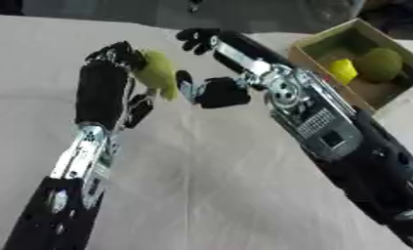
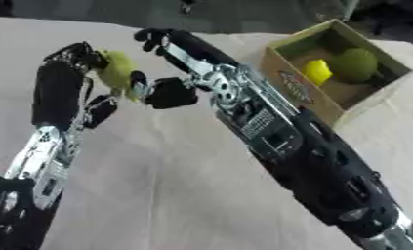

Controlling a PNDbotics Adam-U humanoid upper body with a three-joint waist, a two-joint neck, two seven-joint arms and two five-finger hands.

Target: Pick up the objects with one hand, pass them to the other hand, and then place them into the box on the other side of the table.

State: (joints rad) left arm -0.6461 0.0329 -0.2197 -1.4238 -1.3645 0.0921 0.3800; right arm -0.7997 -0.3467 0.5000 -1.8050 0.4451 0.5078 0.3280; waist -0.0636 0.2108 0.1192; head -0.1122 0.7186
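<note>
One green fruit (image 1: 156, 73), long axis upright, pinched in left hand (image 1: 115, 61). Right hand (image 1: 211, 68) spread, near its right side. Box (image 1: 305, 54) far right w/ 2 fruits.

Yellow-green fruit (image 1: 158, 73). Tan cardboard box (image 1: 316, 61) containing one yellow item (image 1: 342, 70) and one dark green round item (image 1: 379, 64). Off-white tablecloth (image 1: 209, 195).

We see a yellow-green fruit (image 1: 158, 74) held up mid-tabletop; a yellow piece (image 1: 342, 71) and green ball (image 1: 380, 64) sit touching in the box (image 1: 322, 65).
</note>
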